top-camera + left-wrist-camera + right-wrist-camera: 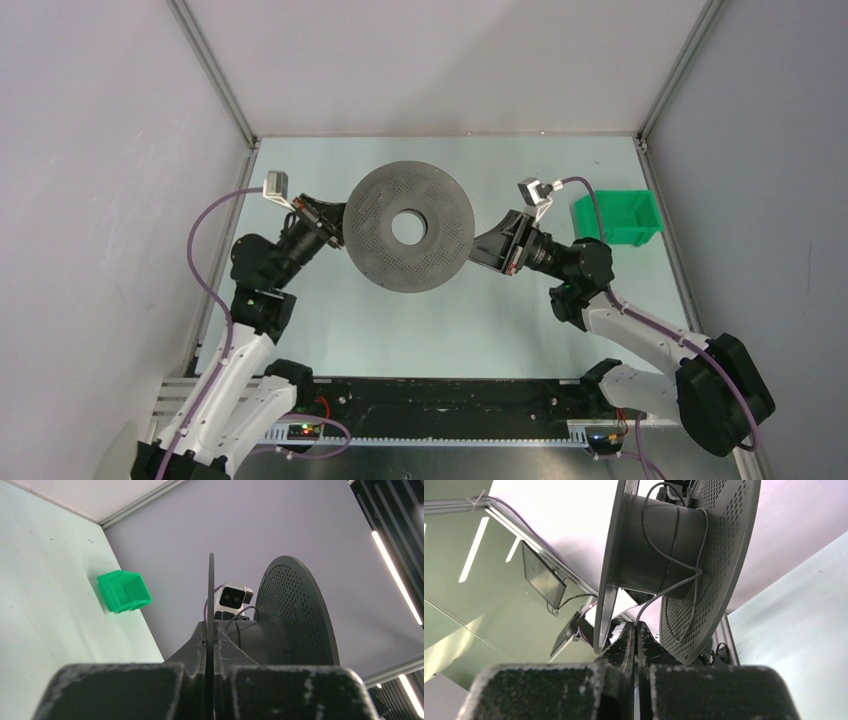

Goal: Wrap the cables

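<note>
A dark grey round spool (410, 226) with perforated flanges and a centre hole is held up above the table between both arms. My left gripper (335, 228) is shut on the rim of one flange; the thin flange edge (210, 595) stands between its jaws. My right gripper (490, 247) is at the spool's right edge, shut on the thin black cable (659, 592). The cable runs up from the jaws and loops a few turns round the spool's hub (659, 535). A short length of cable also shows at the hub in the left wrist view (239, 620).
A green bin (616, 218) stands on the table at the back right, also seen in the left wrist view (124, 591). Grey walls with metal frame rails close the table on three sides. Purple hoses trail from both wrists.
</note>
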You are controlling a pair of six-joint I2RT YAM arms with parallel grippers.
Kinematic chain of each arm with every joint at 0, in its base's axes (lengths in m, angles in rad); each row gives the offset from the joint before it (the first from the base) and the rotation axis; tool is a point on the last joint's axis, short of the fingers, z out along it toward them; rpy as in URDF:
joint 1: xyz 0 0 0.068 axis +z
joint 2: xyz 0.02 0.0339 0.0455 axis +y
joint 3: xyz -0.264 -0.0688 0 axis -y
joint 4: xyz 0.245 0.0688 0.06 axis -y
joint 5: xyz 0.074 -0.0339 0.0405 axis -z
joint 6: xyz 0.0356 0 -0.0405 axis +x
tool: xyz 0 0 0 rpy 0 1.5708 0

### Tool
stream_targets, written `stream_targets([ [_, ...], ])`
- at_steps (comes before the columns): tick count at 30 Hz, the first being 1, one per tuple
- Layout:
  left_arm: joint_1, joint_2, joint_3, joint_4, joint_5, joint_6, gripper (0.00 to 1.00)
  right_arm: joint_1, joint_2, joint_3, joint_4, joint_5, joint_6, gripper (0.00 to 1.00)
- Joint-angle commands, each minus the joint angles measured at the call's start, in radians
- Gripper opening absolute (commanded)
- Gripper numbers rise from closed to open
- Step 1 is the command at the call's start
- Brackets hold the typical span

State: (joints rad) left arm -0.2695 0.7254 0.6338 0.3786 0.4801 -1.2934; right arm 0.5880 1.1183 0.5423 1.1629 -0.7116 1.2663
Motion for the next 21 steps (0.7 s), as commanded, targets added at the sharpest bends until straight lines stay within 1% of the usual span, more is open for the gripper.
stream_targets([
  [1,0.005,-0.018,0.005,0.081,-0.047,-0.037,0.0,-0.001,-0.006,-0.018,0.106,0.042,0.06,0.0],
  [5,0.006,-0.033,-0.014,0.08,-0.075,-0.047,0.0,0.004,-0.022,-0.031,0.072,0.096,0.035,0.0],
  [9,0.004,-0.046,-0.03,0.08,-0.114,-0.074,0.0,0.039,-0.039,-0.035,0.012,0.213,-0.04,0.0],
  [13,0.006,-0.054,-0.041,0.08,-0.14,-0.098,0.0,0.09,-0.029,-0.036,-0.012,0.337,-0.1,0.0],
  [17,0.005,-0.08,-0.062,0.081,-0.187,-0.138,0.0,0.127,0.03,-0.036,-0.003,0.425,-0.13,0.0],
  [21,0.005,-0.093,-0.08,0.081,-0.2,-0.175,0.0,0.163,0.11,-0.044,0.071,0.502,-0.137,0.0],
])
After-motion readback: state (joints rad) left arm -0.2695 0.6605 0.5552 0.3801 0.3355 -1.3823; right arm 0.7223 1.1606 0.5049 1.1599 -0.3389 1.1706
